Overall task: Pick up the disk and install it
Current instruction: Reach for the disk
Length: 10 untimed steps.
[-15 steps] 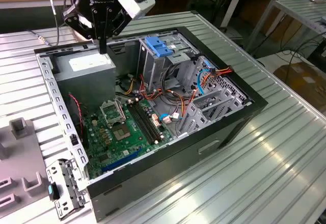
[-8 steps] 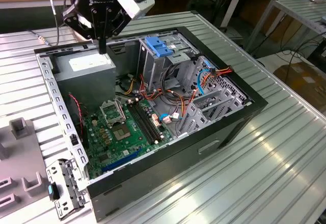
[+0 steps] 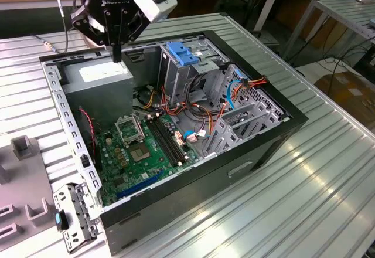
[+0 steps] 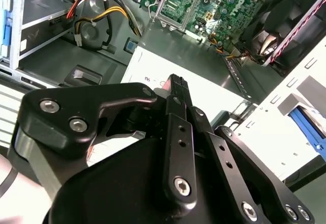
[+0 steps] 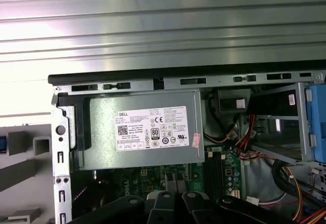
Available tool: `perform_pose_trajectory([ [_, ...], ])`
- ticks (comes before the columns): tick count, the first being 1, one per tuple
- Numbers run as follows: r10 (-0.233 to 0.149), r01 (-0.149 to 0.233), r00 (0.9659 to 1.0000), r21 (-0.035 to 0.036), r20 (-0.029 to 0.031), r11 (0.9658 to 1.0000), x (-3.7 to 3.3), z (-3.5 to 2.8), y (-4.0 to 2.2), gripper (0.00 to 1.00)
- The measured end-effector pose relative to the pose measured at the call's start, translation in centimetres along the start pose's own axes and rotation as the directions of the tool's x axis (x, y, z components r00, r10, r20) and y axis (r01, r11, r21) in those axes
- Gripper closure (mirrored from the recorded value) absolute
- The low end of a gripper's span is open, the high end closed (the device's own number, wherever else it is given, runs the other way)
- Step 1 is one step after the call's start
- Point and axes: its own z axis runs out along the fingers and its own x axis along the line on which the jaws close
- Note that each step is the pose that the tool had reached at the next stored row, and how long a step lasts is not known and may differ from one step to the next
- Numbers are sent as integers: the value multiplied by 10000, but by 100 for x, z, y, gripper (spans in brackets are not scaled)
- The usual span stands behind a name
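My gripper (image 3: pixel 117 55) hangs over the back corner of the open computer case (image 3: pixel 258 152), on the exterior view's left, just above the grey power-supply box (image 3: pixel 96 73). Its black fingers (image 4: pixel 175 84) stand pressed together with nothing between them. In the second wrist view they point down at the box's white label (image 4: pixel 209 99). A blue plastic frame around a dark flat part (image 4: pixel 305 124) lies among pale fixtures outside the case wall; it may be the disk in its carrier, but I cannot tell. The gripper is well away from it.
A grey drive cage with a blue clip (image 3: pixel 181 53) on top stands at the case's back. The green motherboard (image 3: pixel 140 152) lies on the floor, with red, orange and blue cables (image 3: pixel 234 91) by the cage. Grey fixtures (image 3: pixel 23 146) sit on the ribbed metal table (image 3: pixel 328 170).
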Motion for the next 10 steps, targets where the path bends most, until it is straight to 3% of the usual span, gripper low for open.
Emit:
perform_pose_trajectory([
  [10, 0, 0, 10000, 0, 0, 10000, 58, -2, -4, 89],
])
